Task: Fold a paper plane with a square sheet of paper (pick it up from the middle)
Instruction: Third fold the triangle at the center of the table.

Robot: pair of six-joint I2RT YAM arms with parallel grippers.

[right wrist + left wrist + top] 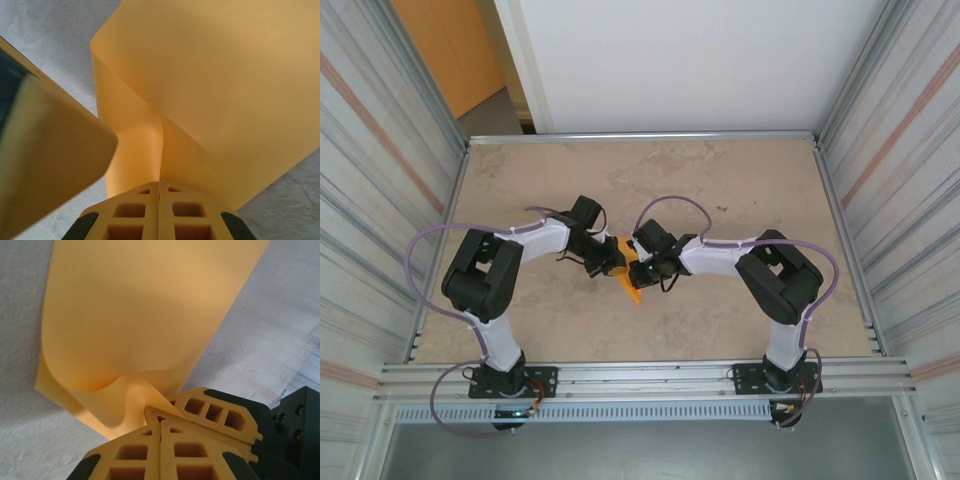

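Observation:
The square sheet of paper point(634, 289) is bright orange and hangs bent between the two arms at mid-table. My right gripper point(159, 183) is shut on its edge, and the sheet point(215, 85) rises from the seam with a soft crease. In the left wrist view the curled sheet point(140, 315) runs into the right gripper's fingers point(220, 412). My left gripper point(161, 422) is shut, its tips right against those fingers, with no paper showing in its seam. From above, the left gripper point(610, 262) and right gripper point(642, 268) meet tip to tip.
The beige table point(720, 190) is ringed by metal rails and corrugated side walls point(380, 170). A white wall stands at the back, with an orange wall panel point(445, 50) at the far left. The left gripper's blurred finger point(45, 165) crowds the right wrist view.

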